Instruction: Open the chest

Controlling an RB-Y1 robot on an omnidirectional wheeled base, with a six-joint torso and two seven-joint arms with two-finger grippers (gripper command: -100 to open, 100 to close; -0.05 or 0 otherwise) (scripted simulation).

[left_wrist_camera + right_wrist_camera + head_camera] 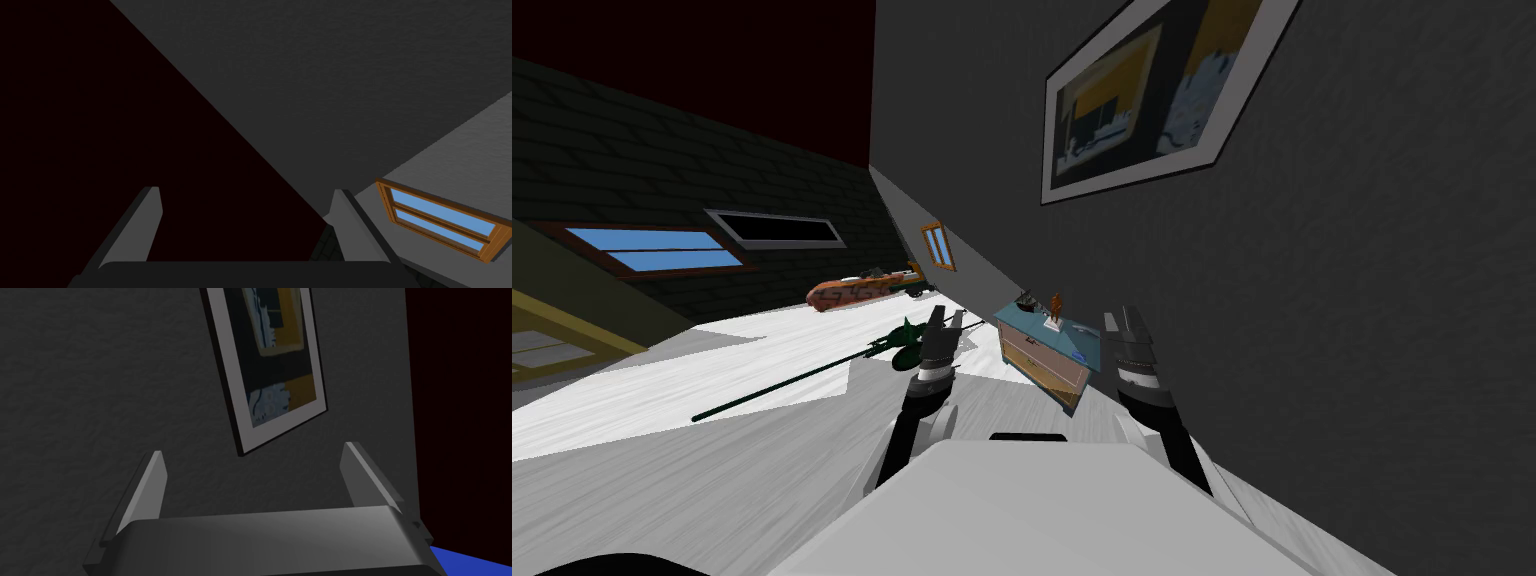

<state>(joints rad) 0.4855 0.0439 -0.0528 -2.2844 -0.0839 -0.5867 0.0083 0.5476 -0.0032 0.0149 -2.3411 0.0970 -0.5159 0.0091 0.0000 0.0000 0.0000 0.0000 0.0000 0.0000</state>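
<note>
A small chest (1042, 362) with a blue-grey top and tan drawer fronts stands against the dark wall ahead, between my two raised arms. Small figurines (1053, 308) sit on its top. My left gripper (945, 318) is held up to the left of the chest, open with nothing between its fingers (150, 220). My right gripper (1122, 322) is held up just right of the chest, also open and empty, its fingers (150, 488) apart. Both grippers are short of the chest and touch nothing.
A dark green long-stemmed thing (842, 365) lies on the pale floor to the left of the chest. An orange-brown object (852, 290) lies farther back by the wall. A framed picture (1152, 90) hangs on the dark wall above the chest.
</note>
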